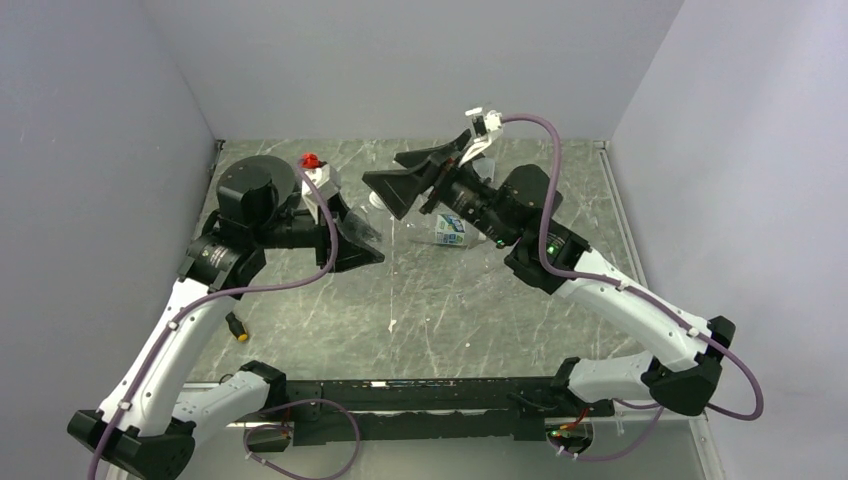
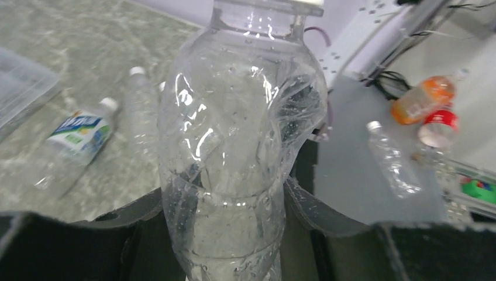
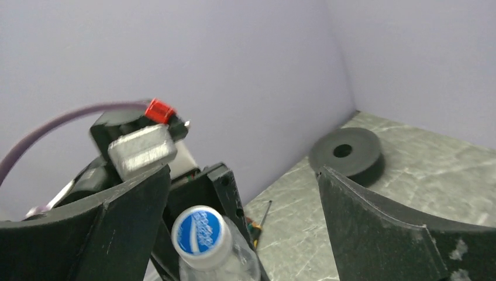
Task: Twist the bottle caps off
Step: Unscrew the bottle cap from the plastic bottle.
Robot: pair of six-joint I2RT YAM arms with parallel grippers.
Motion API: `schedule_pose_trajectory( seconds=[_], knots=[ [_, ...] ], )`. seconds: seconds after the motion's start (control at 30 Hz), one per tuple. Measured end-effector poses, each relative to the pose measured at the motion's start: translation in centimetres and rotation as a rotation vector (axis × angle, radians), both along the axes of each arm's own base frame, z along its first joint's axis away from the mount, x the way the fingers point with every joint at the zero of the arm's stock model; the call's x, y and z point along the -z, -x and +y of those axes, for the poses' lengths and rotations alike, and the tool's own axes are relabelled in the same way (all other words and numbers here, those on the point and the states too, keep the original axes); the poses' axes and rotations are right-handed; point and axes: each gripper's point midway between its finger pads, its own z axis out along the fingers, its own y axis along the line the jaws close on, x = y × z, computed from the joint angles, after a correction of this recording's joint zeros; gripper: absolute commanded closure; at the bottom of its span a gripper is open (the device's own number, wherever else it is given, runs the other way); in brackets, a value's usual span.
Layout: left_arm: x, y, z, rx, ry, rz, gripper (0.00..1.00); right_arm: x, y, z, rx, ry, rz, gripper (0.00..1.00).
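We see a large clear bottle [image 2: 234, 146] clamped by its dented body between the fingers of the left gripper [image 1: 355, 240]. Its blue-topped cap [image 3: 200, 233] faces the right gripper [image 3: 243, 171], whose jaws stand wide apart on either side of the cap without touching it. White script runs across the blue cap top, but it is too blurred for us to read.

A short labelled bottle [image 2: 79, 134] lies on its side on the table [image 1: 450, 310], white cap on. Its label is blue and white with a touch of green, the lettering unreadable. Just beside it lies another clear bottle [image 2: 140, 99], also capped in white.

The table is grey-green stone-patterned with pale veins. A clear tray [image 2: 23, 88] sits at its edge, and a black disc [image 3: 346, 153] with a centre hole lies near the corner. Plain pale lilac walls [image 1: 420, 60] enclose three sides.
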Motion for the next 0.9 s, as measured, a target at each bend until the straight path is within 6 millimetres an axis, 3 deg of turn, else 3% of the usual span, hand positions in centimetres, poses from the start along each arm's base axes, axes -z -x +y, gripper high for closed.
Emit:
schedule_pose_trajectory(
  seconds=[0.17, 0.4, 0.73, 0.9],
  knots=[
    [1.7, -2.9, 0.6, -0.127, -0.079, -0.077, 0.66, 0.2, -1.7, 1.4, 0.155, 0.025, 0.096, 0.12],
    [2.4, -5.6, 1.7, -0.271, -0.139, -0.147, 0.66, 3.9, -3.2, 2.5, 0.265, 0.127, 0.184, 0.39],
    [2.8, -6.4, 2.2, -0.327, -0.159, -0.153, 0.67, 3.7, -3.4, 2.2, 0.29, 0.102, 0.208, 0.8],
    [2.8, -6.3, 2.2, -0.327, -0.154, -0.141, 0.66, 3.6, -3.3, 2.3, 0.284, 0.099, 0.206, 0.93]
  ],
)
